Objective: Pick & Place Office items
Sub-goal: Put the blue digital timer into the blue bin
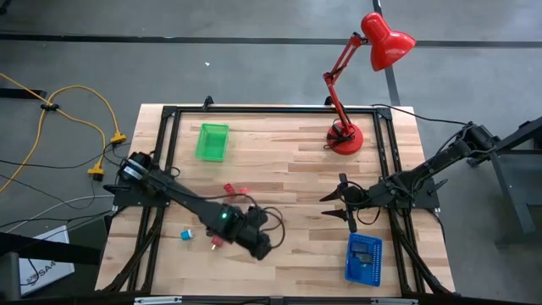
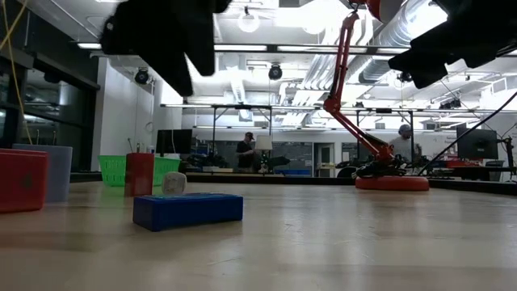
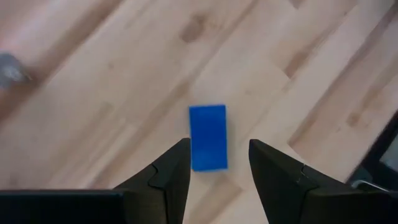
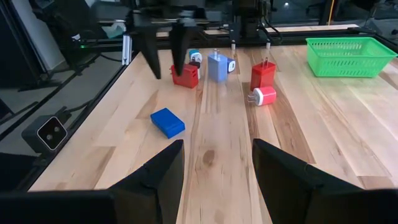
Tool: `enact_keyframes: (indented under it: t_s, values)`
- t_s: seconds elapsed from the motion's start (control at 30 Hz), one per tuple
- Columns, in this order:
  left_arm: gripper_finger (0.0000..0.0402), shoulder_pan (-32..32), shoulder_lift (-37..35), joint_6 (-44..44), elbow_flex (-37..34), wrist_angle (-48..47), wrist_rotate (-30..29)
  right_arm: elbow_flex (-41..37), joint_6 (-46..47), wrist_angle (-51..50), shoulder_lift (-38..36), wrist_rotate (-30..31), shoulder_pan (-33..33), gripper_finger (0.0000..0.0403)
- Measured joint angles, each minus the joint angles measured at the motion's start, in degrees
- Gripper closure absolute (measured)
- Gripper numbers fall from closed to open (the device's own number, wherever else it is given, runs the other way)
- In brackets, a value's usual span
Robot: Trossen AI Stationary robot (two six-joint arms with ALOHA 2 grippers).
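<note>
Your left end effector (image 3: 219, 163) hovers with its fingers apart over the flat blue rectangular block (image 3: 208, 136), which lies untouched on the wooden desk (image 1: 288, 178), low and left of centre in the high view. The other small office pieces, red, lilac and teal (image 4: 217, 66), cluster just beside it. Your right end effector (image 1: 337, 203) waits right of centre, fingers spread, above the blue perforated tray (image 1: 363, 259)

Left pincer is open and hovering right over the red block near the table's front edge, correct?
Not quite: the block is blue, not red. The left wrist view shows the open left pincer above the blue block, and the right wrist view shows the same block.
</note>
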Motion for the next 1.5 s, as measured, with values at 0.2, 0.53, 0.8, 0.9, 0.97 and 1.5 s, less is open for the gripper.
enact_keyframes:
  t_s: [0.2,0.53,0.8,0.9,0.97,1.5]
  values:
    - [0.0245,-3.1,1.0,-6.1,0.1,2.6,-0.4,0.0,0.0,0.0,0.0,0.0,0.0,0.0227]
    - [0.0245,-5.2,7.6,-6.8,8.1,-1.3,-0.6,0.0,0.0,-0.1,0.0,0.0,0.0,0.0227]
    - [0.0245,-2.5,12.1,-6.9,9.4,-6.0,3.0,0.0,0.0,-0.1,0.0,0.0,0.0,0.0227]
    - [0.0245,-1.8,13.1,-6.6,9.4,-6.0,3.4,0.0,0.0,-0.1,0.0,0.0,0.0,0.0227]
    - [0.0245,-1.4,13.8,-5.5,9.4,-5.9,3.7,0.0,0.0,0.0,0.0,0.0,0.0,0.0227]
    - [0.0245,-1.0,15.7,-3.7,9.4,-5.8,5.3,0.0,0.0,0.0,0.0,0.0,0.0,0.0227]
